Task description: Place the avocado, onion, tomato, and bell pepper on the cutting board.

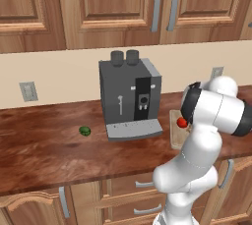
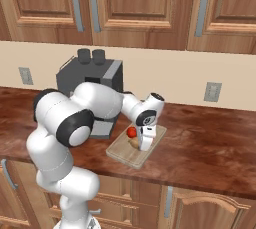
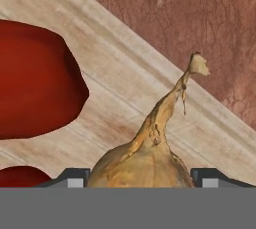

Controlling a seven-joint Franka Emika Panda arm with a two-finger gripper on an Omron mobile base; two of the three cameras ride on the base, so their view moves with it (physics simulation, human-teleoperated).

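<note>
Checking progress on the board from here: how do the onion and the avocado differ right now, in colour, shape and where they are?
The onion is tan with a thin pointed stalk; the avocado is dark green, glossy and roundish. The onion sits over the cutting board, between the fingertips of the gripper; the avocado lies on the bare counter, left of the coffee machine, off the board. Both are small.

Onion (image 3: 145, 158) beside tomato (image 2: 131, 132), seemingly on cutting board (image 2: 129, 157)
</note>
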